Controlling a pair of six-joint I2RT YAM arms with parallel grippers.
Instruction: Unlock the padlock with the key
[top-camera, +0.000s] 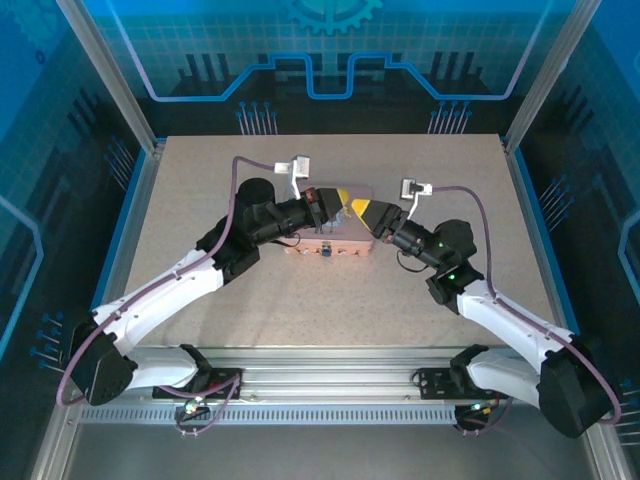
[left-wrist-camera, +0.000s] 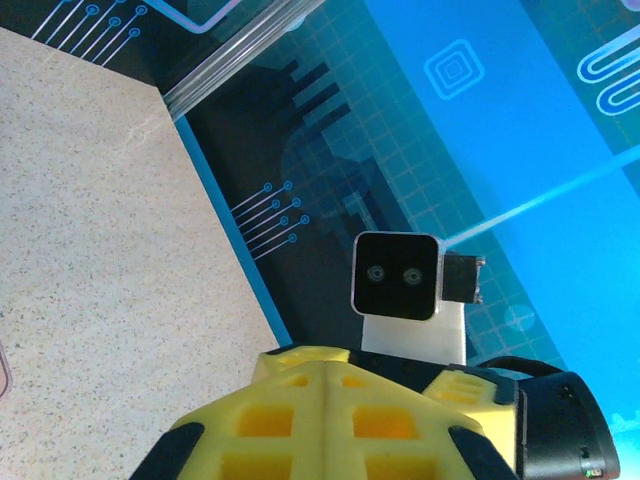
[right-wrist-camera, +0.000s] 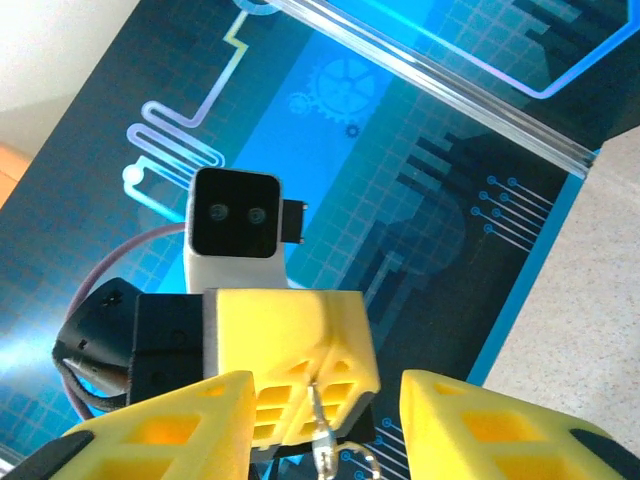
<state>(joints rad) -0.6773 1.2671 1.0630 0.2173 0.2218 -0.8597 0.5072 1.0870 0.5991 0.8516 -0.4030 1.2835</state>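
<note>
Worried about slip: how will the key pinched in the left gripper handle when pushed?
The key looks thin and metal, so probably stiff but slippery. Its ring hangs loose and may swing. Pinched at one end, it might pivot.

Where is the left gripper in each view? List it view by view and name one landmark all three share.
Top external: left gripper at table centre, above the pink tin.
Left wrist: left gripper at bottom centre, shut.
Right wrist: left gripper at lower centre, facing the camera, shut on the key.
Shared landmark: the speckled table top.
</note>
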